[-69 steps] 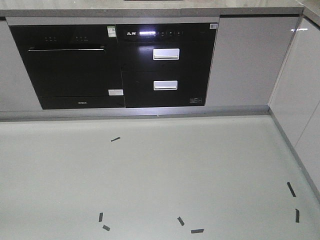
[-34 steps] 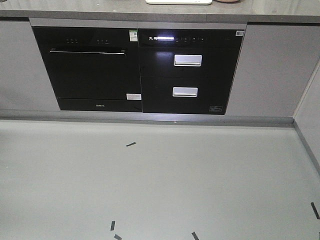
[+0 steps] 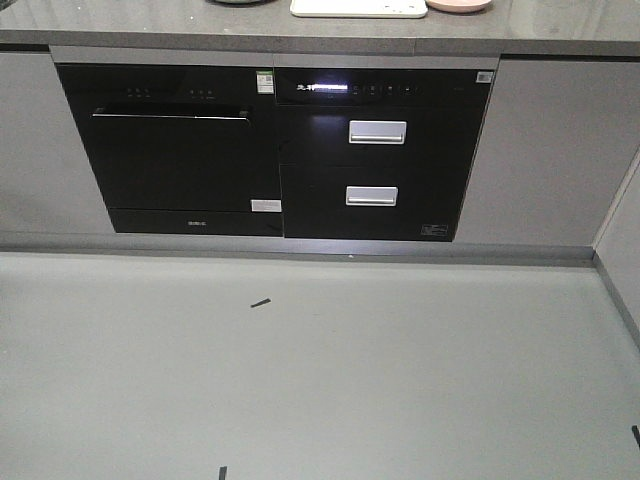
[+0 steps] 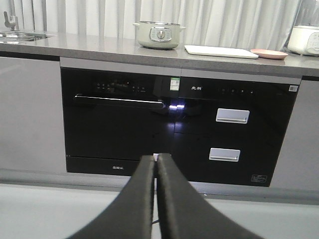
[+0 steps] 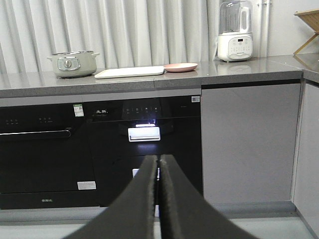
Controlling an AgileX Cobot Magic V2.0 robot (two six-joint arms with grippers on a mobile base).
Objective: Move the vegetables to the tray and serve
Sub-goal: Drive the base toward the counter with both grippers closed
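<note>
Grey stone countertop (image 5: 239, 67) runs across my view above black glass-fronted built-in appliances (image 3: 270, 150). At 12 o'clock on it the large cream rectangular plastic tray (image 3: 358, 8) lies flat, with a round pink plate (image 3: 458, 5) just beside it at its 3 o'clock and a pale green lidded pot (image 4: 158, 35) apart at its 9 o'clock. My left gripper (image 4: 156, 158) and right gripper (image 5: 158, 159) hang low before the cabinets, jaws clenched on nothing. The plate carries nothing.
</note>
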